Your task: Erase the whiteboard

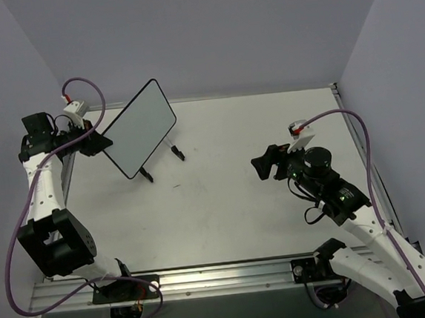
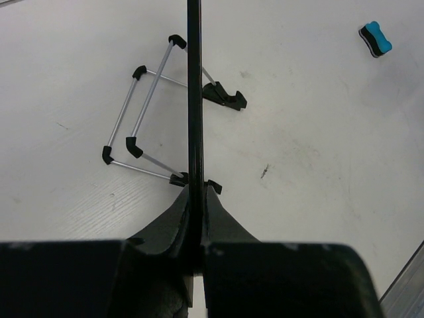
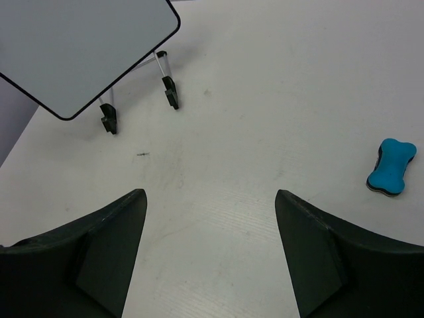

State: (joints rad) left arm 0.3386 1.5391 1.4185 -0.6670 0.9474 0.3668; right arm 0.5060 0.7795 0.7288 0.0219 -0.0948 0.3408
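Note left claw clamped narrow on the black-framed left edge of the whiteboard, with the face tilted up and turned toward the right arm. Read the board as held over the tabletop, black feet just below its lower edge; cannot tell whether resting on them or lifted clear. Note right claw spread wide, empty, hanging above bare tabletop well apart from the whiteboard on its front side. Find the blue eraser lying flat farther out from the whiteboard than that claw, untouched. Expect no writing to be made out on the face in the overhead or right wrist view; treat the surface as unconfirmed rather than clean. Judge the step in hand as bracing the board for wiping, eraser not yet fetched. For the next move, swing the right claw away from the whiteboard to the eraser, lower with jaws straddling its narrow waist, close, lift, then carry it back to the face. Keep the left grip firm, since a push on the face will tend to swing the board about its held edge.
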